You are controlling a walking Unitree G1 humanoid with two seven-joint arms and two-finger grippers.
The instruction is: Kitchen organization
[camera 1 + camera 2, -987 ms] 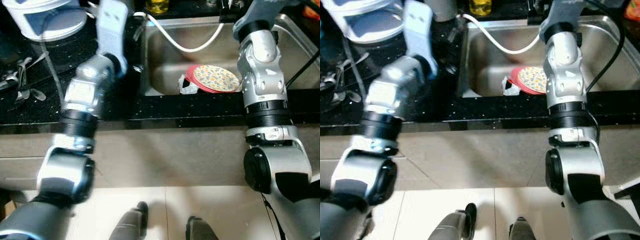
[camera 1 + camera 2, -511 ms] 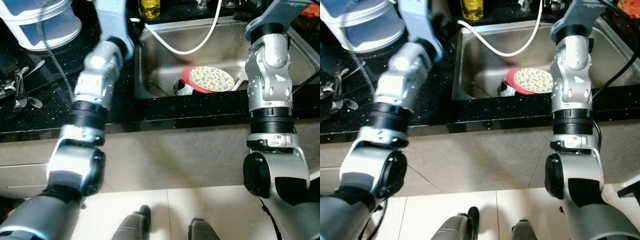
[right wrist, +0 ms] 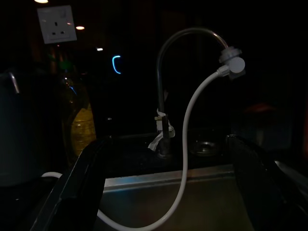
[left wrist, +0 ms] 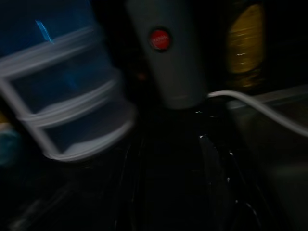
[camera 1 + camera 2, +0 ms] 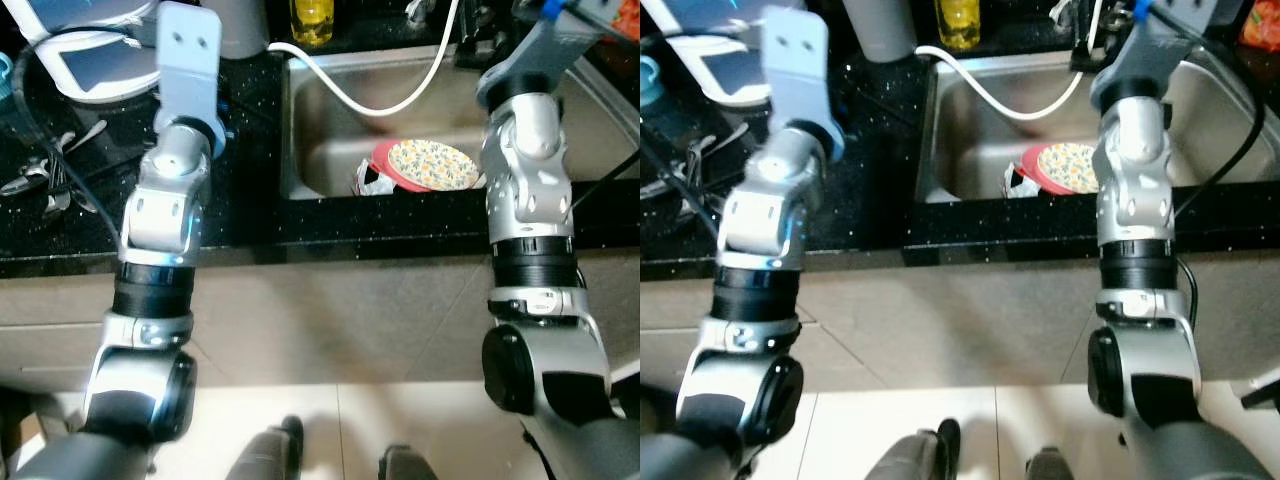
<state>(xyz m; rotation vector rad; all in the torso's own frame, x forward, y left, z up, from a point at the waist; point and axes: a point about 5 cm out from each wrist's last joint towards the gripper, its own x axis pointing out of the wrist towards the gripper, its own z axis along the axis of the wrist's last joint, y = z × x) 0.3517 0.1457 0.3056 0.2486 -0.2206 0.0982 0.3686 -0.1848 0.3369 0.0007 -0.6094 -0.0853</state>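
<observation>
In the eye views both silver arms reach forward over the black worktop (image 5: 250, 215); a floral plate (image 5: 432, 161) lies on a red plate (image 5: 385, 160) at the front of the steel sink (image 5: 330, 140), a white hose (image 5: 350, 98) curling above, with cutlery (image 5: 45, 185) near the worktop's left edge. The left wrist view, dark and blurred, shows a grey canister (image 4: 171, 57) beside a white-and-blue container (image 4: 62, 106); whether the left gripper is open or closed I cannot tell. In the right wrist view the right gripper (image 3: 166, 192) spreads its fingers (image 3: 77, 183) wide before the tap (image 3: 168, 72) and a yellow bottle (image 3: 79, 120).
</observation>
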